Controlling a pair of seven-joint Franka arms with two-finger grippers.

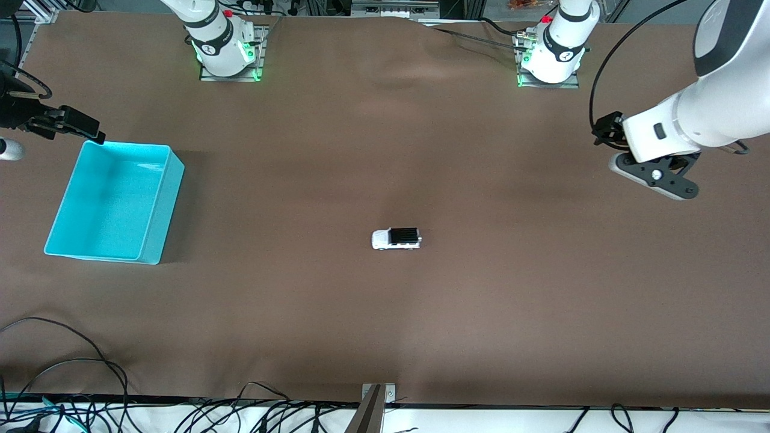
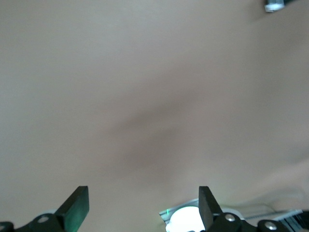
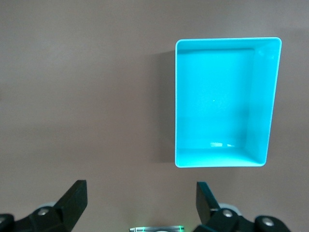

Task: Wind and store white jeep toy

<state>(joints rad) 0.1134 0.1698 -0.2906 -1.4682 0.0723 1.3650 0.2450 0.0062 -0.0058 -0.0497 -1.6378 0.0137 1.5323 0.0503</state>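
Front view: white jeep toy [image 1: 396, 239] on its wheels mid-table [image 1: 385, 313], well apart from the turquoise bin [image 1: 153, 231].
Left tool [image 2: 144, 205] and right tool [image 3: 141, 198] wait aloft, fingers spread, holding nothing.

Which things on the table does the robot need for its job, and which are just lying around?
Needed:
white jeep toy, mid-table
turquoise bin, toward the right arm's end

Lying around:
cables at the table edge nearest the front camera

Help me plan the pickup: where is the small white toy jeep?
The small white toy jeep sits mid-table on the brown cloth, apart from the turquoise plastic bin toward the right arm's end.
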